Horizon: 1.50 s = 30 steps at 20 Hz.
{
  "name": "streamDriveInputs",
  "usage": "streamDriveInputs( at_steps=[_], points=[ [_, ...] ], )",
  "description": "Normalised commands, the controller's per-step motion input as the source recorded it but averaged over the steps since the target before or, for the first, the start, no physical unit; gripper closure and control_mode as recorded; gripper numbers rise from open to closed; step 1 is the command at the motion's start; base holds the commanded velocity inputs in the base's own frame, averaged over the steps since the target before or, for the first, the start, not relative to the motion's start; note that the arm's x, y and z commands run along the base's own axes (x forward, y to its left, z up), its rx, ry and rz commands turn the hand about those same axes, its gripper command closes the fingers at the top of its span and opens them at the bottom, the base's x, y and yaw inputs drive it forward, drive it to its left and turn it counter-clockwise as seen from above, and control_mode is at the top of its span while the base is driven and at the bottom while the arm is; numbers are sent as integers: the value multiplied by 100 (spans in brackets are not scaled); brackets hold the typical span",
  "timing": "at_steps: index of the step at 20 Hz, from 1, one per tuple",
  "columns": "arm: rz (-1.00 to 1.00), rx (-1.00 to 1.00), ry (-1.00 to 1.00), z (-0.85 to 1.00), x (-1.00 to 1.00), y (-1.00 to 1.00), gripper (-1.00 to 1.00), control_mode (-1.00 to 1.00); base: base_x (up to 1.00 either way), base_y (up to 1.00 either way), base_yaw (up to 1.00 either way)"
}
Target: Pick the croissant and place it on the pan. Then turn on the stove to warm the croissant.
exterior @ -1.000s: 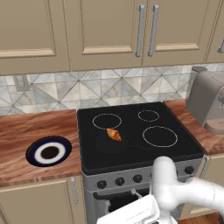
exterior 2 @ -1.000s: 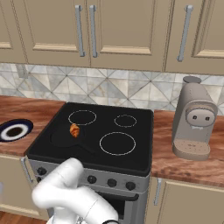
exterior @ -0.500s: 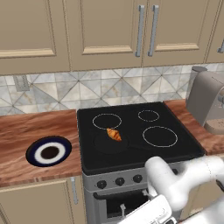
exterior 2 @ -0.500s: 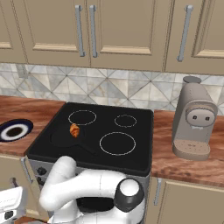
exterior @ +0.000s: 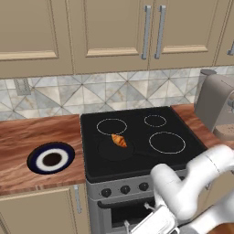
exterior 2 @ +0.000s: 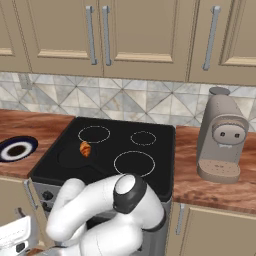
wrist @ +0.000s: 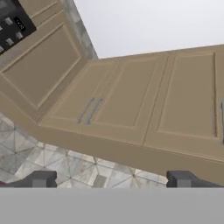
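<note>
The croissant (exterior: 119, 140) (exterior 2: 85, 149) lies on the matte-black pan (exterior: 109, 151) (exterior 2: 70, 157), which sits at the front left of the stove (exterior: 169, 123) (exterior 2: 155, 135) and barely stands out from the black glass. The round black knobs (exterior: 124, 189) line the silver front. My arm is folded low in front of the stove, and the white hand (exterior: 153, 223) (exterior 2: 14, 240) hangs below the counter edge. In the hand view my gripper (wrist: 111, 181) is open, its fingertips (wrist: 39, 179) wide apart with nothing between them, and it points up at the wall cabinets.
A blue-rimmed white plate (exterior: 51, 158) (exterior 2: 16, 149) rests on the wooden counter (exterior: 27, 137) left of the stove. A grey coffee machine (exterior: 217, 103) (exterior 2: 222, 137) stands on the right counter. Wall cabinets with long handles hang above.
My arm has folded up and swung across in front of the stove, which brought the hand low at the left of the right base view. The croissant and pan have not moved.
</note>
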Motion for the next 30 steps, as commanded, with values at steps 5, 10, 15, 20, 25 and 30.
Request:
streamDriveInputs(
  at_steps=[5, 10, 15, 20, 25, 30],
  points=[
    [-3, 0, -12, -33, 27, 23, -100, -100, 0, 0, 0],
    [-20, 0, -12, -22, 68, 21, -100, -100, 0, 0, 0],
    [-27, 2, -2, -42, 68, 13, -100, -100, 0, 0, 0],
    [-18, 3, -1, -39, 26, 3, -100, -100, 0, 0, 0],
    [-3, 1, 0, -12, 7, 5, -100, -100, 0, 0, 0],
    [-22, 1, 0, -31, 60, 2, -100, -100, 0, 0, 0]
  ],
)
